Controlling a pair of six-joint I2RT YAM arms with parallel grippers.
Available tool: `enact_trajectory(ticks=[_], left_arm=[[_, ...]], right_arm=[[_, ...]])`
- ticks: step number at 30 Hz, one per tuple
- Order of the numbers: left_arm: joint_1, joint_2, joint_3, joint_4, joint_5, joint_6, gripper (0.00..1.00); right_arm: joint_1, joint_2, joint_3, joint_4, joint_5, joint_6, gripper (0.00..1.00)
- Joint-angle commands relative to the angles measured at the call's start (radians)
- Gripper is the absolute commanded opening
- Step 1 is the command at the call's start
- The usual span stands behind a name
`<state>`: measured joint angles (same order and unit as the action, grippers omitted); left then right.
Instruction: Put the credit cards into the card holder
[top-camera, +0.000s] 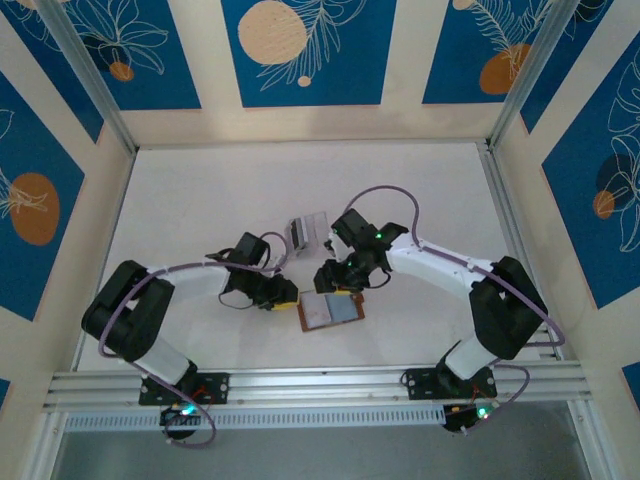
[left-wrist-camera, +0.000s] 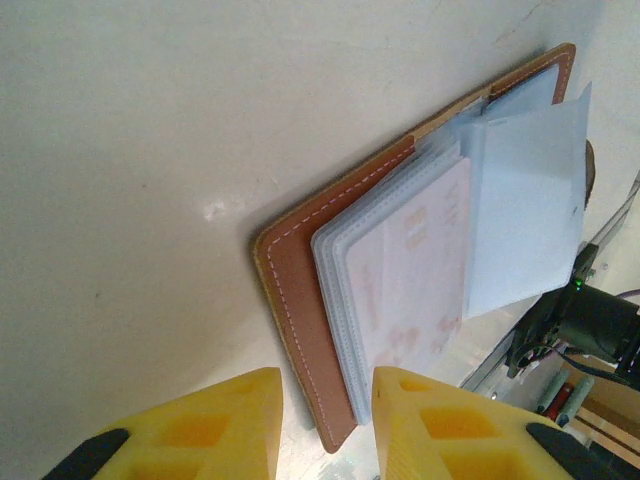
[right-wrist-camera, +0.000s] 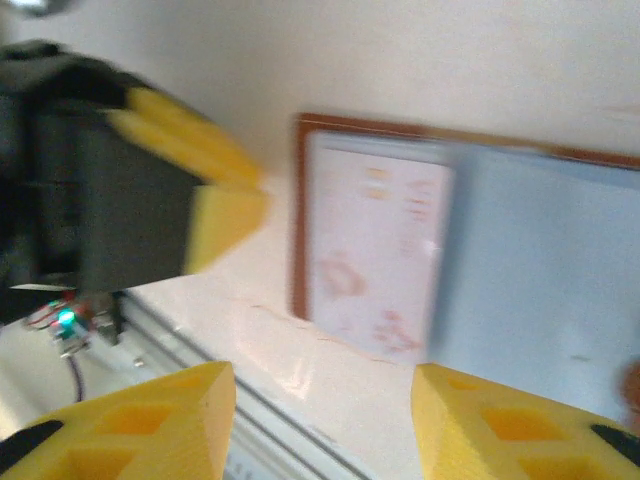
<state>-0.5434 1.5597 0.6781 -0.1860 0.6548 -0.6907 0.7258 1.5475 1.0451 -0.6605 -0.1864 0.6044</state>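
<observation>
At the near middle of the tabletop (top-camera: 200, 200) the wallet (top-camera: 331, 311) lies open, a pale card (left-wrist-camera: 410, 260) inside its clear sleeves. Left tool (left-wrist-camera: 327, 388), fingers narrowly apart and holding nothing, sits at the wallet's left edge. Right tool (right-wrist-camera: 322, 388), fingers wide and empty, hangs over the wallet's far edge. Beyond them is a clear stand (top-camera: 307, 232).

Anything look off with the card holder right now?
One bluish inner leaf of the card holder stands lifted off the stack of sleeves instead of lying flat. Otherwise nothing stands out.
</observation>
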Motion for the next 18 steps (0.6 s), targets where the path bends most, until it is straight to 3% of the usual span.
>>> enact_trajectory(ticks=[1, 11, 18], left_arm=[[0.010, -0.010, -0.012, -0.003, 0.021, 0.008, 0.29], [0.008, 0.013, 0.005, -0.025, 0.023, 0.033, 0.30], [0.001, 0.041, 0.022, -0.018, 0.026, 0.039, 0.29]], right_arm=[[-0.005, -0.005, -0.011, -0.082, 0.088, 0.011, 0.51], [-0.015, -0.038, -0.115, -0.075, 0.079, 0.067, 0.58], [-0.011, 0.000, -0.124, -0.029, 0.021, 0.075, 0.56]])
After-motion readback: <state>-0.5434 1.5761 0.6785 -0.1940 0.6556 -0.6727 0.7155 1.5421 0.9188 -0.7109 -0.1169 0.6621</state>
